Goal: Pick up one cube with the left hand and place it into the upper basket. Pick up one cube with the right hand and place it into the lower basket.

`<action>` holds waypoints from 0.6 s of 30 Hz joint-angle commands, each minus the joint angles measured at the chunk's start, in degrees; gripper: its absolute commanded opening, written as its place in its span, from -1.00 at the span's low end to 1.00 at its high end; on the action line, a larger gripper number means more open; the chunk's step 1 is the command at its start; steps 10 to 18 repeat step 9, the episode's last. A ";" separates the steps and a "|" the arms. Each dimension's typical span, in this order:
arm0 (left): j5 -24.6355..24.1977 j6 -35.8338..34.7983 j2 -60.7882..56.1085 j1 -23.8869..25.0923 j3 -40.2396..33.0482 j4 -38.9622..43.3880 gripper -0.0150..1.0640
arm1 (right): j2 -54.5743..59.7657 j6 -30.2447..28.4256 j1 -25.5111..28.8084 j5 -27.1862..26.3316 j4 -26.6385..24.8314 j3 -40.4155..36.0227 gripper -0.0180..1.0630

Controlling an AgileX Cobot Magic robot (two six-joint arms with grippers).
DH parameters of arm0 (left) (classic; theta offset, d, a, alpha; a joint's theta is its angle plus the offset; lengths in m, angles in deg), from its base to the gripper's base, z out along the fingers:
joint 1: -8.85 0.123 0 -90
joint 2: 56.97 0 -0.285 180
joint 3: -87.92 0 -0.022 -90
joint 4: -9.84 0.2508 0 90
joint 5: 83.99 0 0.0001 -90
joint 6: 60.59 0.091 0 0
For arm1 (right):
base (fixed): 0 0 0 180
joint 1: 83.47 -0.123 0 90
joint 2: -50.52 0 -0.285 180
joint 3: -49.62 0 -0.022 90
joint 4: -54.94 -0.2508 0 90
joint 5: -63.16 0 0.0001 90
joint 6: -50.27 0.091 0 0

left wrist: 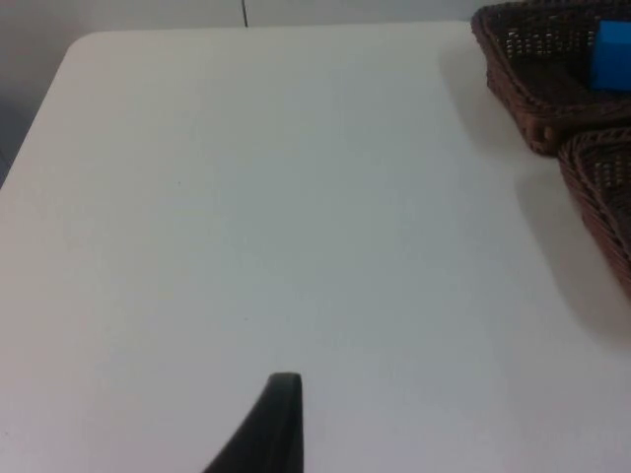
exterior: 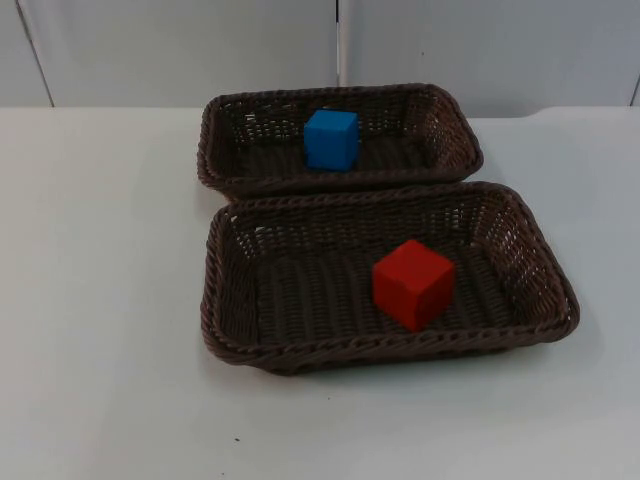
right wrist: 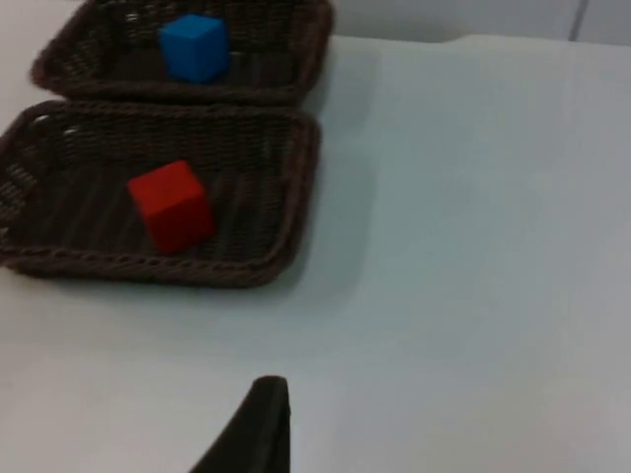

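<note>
- Blue cube (exterior: 331, 139): in your upper basket (exterior: 455, 125), well off from the left gripper (left wrist: 268, 429); done.
- Red cube (exterior: 412, 283): in your lower basket (exterior: 545, 270), ahead of the right gripper (right wrist: 254, 429); done.
- Both grippers' grasp: empty.

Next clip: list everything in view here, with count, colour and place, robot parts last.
upper basket: one, dark brown wicker, far side of the table, beside the lower one.
lower basket: one, dark brown wicker, nearer the camera.
blue cube: one, inside the upper basket.
red cube: one, inside the lower basket, right of centre.
table: one, white.
partition wall: grey, behind the table.
left gripper: black fingertip above bare table, waiting.
right gripper: black fingertip above bare table, moving.
</note>
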 commanded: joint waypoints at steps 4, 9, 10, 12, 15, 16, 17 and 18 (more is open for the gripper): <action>-0.17 -0.23 -0.28 0.21 -0.32 0.21 0.98 | -0.22 -0.01 6.46 0.00 0.05 -0.54 0.99; -0.17 -0.23 -0.28 0.21 -0.32 0.21 0.98 | -0.22 -0.01 10.08 0.00 0.05 -0.54 0.99; -0.17 -0.23 -0.28 0.21 -0.32 0.21 0.98 | -0.22 -0.01 10.08 0.00 0.05 -0.54 0.99; -0.17 -0.23 -0.28 0.21 -0.32 0.21 0.98 | -0.22 -0.01 10.08 0.00 0.05 -0.54 0.99; -0.17 -0.23 -0.28 0.21 -0.32 0.21 0.98 | -0.22 -0.01 10.08 0.00 0.05 -0.54 0.99; -0.17 -0.23 -0.28 0.21 -0.32 0.21 0.98 | -0.22 -0.01 10.08 0.00 0.05 -0.54 0.99; -0.17 -0.23 -0.28 0.21 -0.32 0.21 0.98 | -0.22 -0.01 10.08 0.00 0.05 -0.54 0.99; -0.17 -0.23 -0.28 0.21 -0.32 0.21 0.98 | -0.22 -0.01 10.08 0.00 0.05 -0.54 0.99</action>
